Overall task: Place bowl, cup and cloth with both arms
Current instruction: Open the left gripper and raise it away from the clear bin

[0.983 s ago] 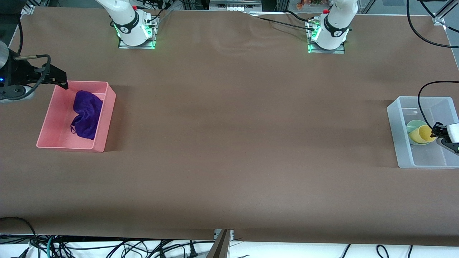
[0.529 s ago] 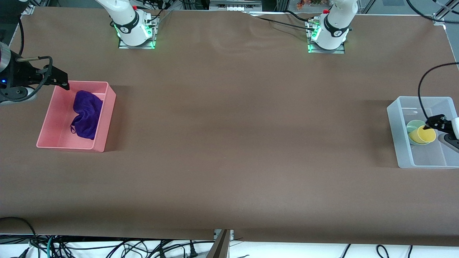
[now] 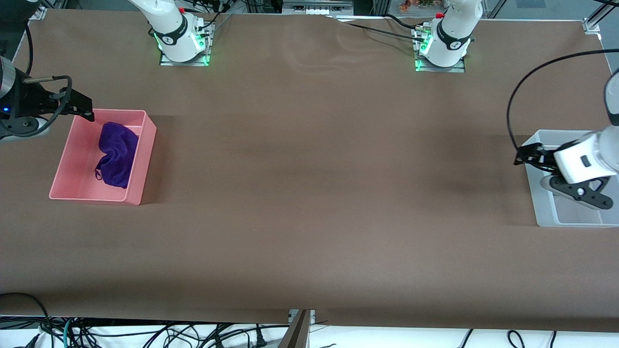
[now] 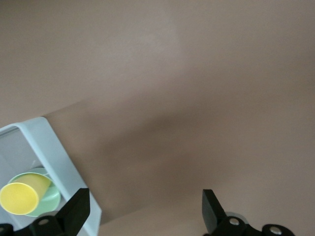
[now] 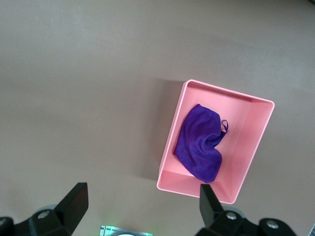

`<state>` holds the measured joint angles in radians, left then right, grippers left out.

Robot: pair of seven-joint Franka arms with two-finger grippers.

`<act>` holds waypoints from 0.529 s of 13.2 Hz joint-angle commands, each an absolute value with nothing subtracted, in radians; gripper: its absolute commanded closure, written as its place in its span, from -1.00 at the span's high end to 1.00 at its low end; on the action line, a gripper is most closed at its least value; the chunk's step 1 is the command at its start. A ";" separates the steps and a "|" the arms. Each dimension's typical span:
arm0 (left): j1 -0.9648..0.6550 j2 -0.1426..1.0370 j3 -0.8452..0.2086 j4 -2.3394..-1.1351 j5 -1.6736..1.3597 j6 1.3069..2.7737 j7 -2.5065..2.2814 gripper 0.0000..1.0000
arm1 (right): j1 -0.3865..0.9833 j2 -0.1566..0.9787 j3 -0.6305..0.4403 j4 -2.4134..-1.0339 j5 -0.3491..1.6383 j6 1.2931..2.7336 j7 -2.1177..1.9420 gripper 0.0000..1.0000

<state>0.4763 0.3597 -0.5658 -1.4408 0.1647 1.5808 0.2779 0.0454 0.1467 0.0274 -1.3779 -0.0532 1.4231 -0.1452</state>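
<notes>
Right tool hung over the far corner of the pink bin, at the right arm's end of the bench. Its fingers stood wide apart in its wrist view, gripping nothing; that arm looked to be waiting.

The cloth lay crumpled inside the pink bin, against the wall toward the bench's middle, its small loop showing at one edge. Judged as placed: it rested in the bin with nothing touching it.

Bench between the two bins was plain brown.

Left tool was over the inner wall of the clear bin, at the left arm's end. Fingers spread and empty in the wrist view.

There the cup lay tipped on its side in the bowl, both inside the clear bin. From the front the arm hid them. Judged: all three things sat in bins, and the released tool suggested the stowing was done.
</notes>
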 commanded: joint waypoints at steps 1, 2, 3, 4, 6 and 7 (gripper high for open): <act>0.308 0.266 -0.402 -1.451 0.074 1.549 0.206 1.00 | 0.048 0.144 0.032 -1.371 -0.064 1.416 -0.127 1.00; 0.197 0.218 -0.253 -1.465 0.011 1.560 0.201 1.00 | 0.048 0.144 0.032 -1.371 -0.064 1.416 -0.129 1.00; 0.107 0.206 -0.156 -1.471 -0.029 1.575 0.189 1.00 | 0.048 0.144 0.032 -1.371 -0.064 1.416 -0.129 1.00; 0.066 0.196 -0.094 -1.479 -0.034 1.612 0.172 1.00 | 0.051 0.144 0.032 -1.371 -0.064 1.416 -0.127 1.00; 0.048 0.091 -0.063 -1.620 -0.028 1.716 0.076 1.00 | 0.048 0.144 0.032 -1.371 -0.064 1.417 -0.129 1.00; 0.017 0.019 -0.046 -1.723 -0.025 1.750 0.014 1.00 | 0.048 0.144 0.032 -1.371 -0.064 1.417 -0.129 1.00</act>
